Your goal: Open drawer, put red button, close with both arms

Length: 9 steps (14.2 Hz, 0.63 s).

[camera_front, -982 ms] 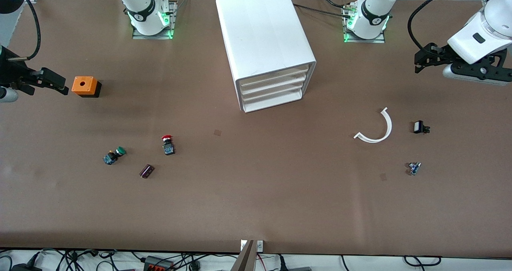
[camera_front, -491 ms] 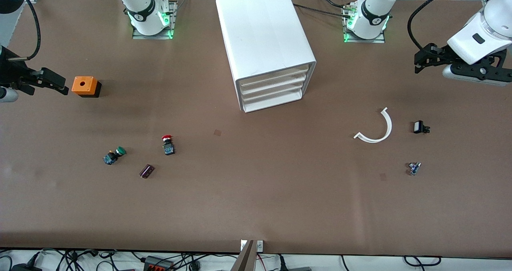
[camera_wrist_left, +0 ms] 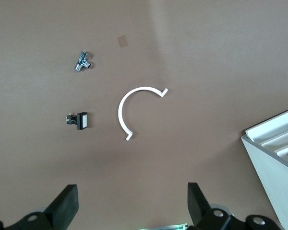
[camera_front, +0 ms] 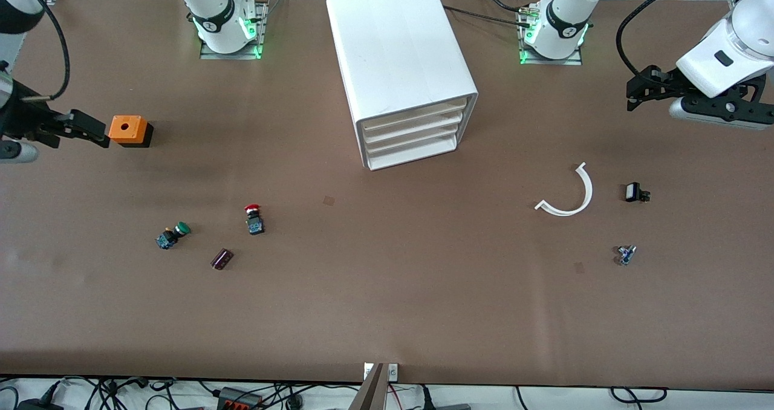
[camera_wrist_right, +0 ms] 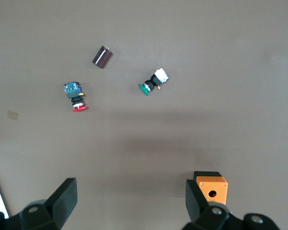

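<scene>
purple part [camera_front: 222,258]: nearest the front camera, toward the right arm's end, just beside the buttons; possible clutter in a grasp.
small metal part [camera_front: 626,254]: toward the left arm's end, well apart from the task things.
green button [camera_front: 172,236]: lying near the red one, same body shape; risk = wrong pick if only shape is matched.
red button [camera_front: 254,219]: on the table, red cap pointing toward the cabinet, well apart from the cabinet; tiny, round cap, likely to slip or roll from a loose pinch.
black clip [camera_front: 634,192]: beside the white arc, not needed.
white arc [camera_front: 568,192]: loose on the table near the left arm's path to the cabinet; could get swept.
drawer [camera_front: 414,117]: top tray of the cabinet [camera_front: 399,53], fully shut, no obvious handle; risk = fingers slipping off the lip, or light cabinet sliding instead of the tray opening.
orange cube [camera_front: 127,130]: far below the right fingertips; no risk of a nudge on the first move.
right gripper [camera_front: 84,129]: spread wide, empty, over the table's right-arm end.
left gripper [camera_front: 642,88]: spread wide, empty, waiting over the table's left-arm end.
</scene>
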Tool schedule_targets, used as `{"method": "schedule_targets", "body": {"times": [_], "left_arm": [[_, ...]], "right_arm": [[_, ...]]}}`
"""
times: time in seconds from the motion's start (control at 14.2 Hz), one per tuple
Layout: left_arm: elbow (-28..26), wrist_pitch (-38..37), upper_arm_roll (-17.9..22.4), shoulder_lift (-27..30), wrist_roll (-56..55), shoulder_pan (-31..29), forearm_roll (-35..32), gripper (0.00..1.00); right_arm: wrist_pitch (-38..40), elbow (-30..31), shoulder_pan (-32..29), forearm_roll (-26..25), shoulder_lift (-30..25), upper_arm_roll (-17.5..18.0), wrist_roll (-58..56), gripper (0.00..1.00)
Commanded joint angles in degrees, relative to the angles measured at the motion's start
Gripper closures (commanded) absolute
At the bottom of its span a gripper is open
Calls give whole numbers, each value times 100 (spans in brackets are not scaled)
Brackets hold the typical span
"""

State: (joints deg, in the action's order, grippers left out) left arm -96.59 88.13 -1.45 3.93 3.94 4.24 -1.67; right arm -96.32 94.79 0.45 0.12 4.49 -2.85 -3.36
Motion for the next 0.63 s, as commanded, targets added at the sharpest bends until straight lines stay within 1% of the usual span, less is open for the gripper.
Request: {"method": "schedule_targets", "body": {"times": [0.0,0.21,0.35,0.49,0.56], "left_arm": [[167,-147,40,-147,98,25,123,0],[167,-401,22,-182,98,68,123,0],[167,-830,22,-209,98,112,245,0],[167,-1654,31,-261,107,130,937,0],[167,-2085,22,-383,116,139,1211,0]], "right_arm": [[-44,-14,-1,5,192,56,81,0],[-114,-49,34,224,438,57,81,0],[-132,-285,25,461,771,57,46,0],[-132,-496,25,550,1036,57,-7,0],[-132,-514,34,550,1063,57,-16,0]]}}
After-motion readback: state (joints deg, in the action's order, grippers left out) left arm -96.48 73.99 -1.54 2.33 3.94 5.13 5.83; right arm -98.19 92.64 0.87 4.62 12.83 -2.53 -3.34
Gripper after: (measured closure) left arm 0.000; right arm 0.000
